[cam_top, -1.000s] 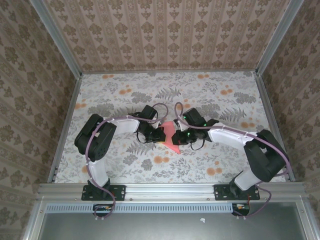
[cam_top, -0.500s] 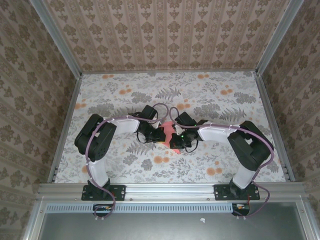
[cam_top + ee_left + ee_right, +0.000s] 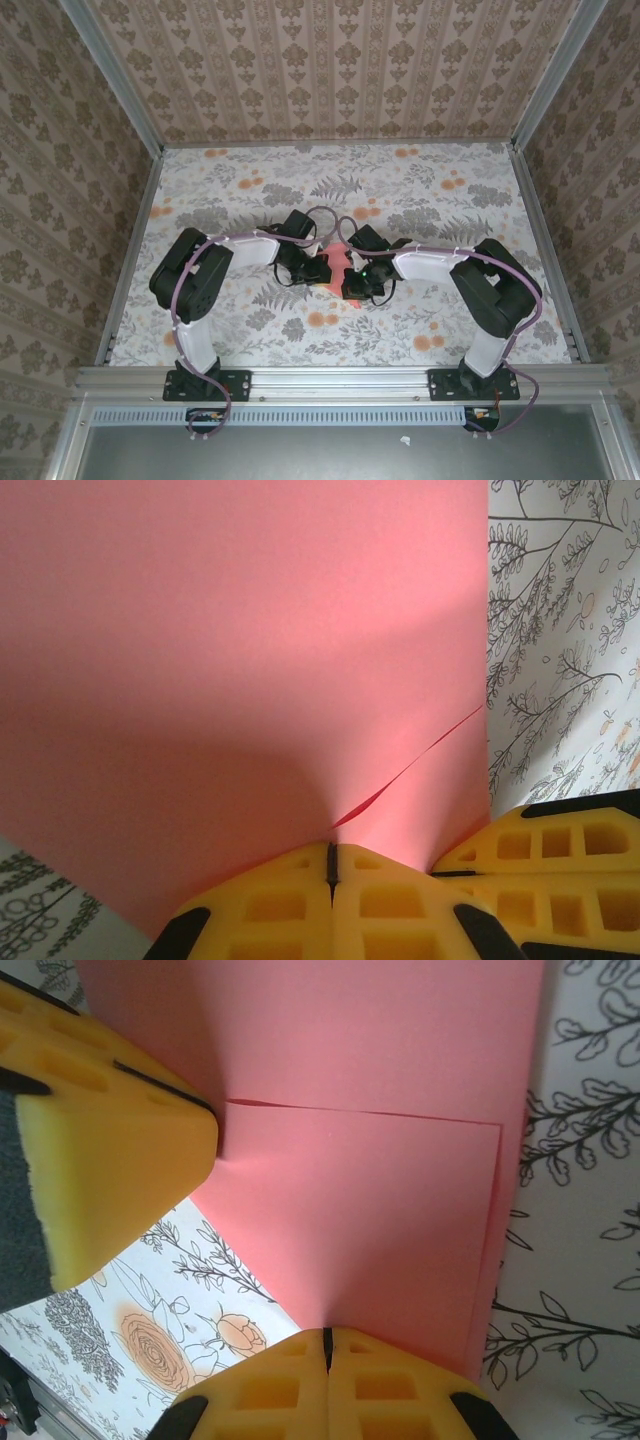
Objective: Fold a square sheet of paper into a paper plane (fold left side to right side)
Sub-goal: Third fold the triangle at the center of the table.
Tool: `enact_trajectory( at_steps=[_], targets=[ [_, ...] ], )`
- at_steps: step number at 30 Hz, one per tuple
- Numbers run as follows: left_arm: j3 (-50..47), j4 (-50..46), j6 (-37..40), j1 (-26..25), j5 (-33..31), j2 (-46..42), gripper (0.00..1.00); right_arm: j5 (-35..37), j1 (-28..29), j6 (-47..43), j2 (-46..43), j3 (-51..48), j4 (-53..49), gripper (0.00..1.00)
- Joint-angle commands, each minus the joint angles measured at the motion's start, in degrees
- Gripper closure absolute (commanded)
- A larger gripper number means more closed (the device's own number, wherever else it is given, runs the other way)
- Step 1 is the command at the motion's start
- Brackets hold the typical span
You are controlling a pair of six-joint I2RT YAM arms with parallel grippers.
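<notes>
Pink square sheet of paper [image 3: 250,660] is pinched in my closed left gripper [image 3: 332,854] and right gripper [image 3: 327,1339]; edges probably need aligning.

Right tool [image 3: 351,283] closer to left tool [image 3: 322,268], paper [image 3: 338,262] less exposed

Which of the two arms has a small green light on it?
The right arm, reaching in from the right of the pink paper: a green dot glows near its wrist. The left arm has a plain black wrist.
</notes>
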Motion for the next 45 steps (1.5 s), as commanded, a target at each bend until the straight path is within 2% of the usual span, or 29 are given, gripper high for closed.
enact_trajectory(
  at_steps=[1,12,16,23,28,39,45],
  targets=[
    [-0.4,-4.1,1.8,0.5,-6.6,3.3,1.00,2.0,0.3,-0.7,0.9,0.3,-6.0,1.00],
    [-0.1,-4.7,2.5,0.9,-7.3,3.3,1.00,2.0,0.3,-3.6,-2.1,-2.7,-11.9,1.00],
    [-0.1,-4.7,2.4,0.9,-7.3,3.2,1.00,3.4,-0.4,-2.7,-5.2,-4.0,-9.5,1.00],
    [0.5,-4.8,2.4,0.8,-7.2,3.2,1.00,2.7,0.1,-1.6,-10.4,-0.8,-7.4,1.00],
    [0.7,-4.8,2.5,0.7,-7.5,2.9,1.00,-0.9,0.8,0.4,-6.8,-1.8,-4.4,1.00],
    [0.7,-5.4,2.7,0.7,-7.9,2.9,1.00,0.7,-0.1,-0.6,-1.0,-1.9,-5.4,1.00],
    [0.9,-5.7,2.7,0.7,-8.4,2.9,1.00,2.3,-0.5,-1.4,-2.9,-5.8,-8.7,1.00]
  ],
)
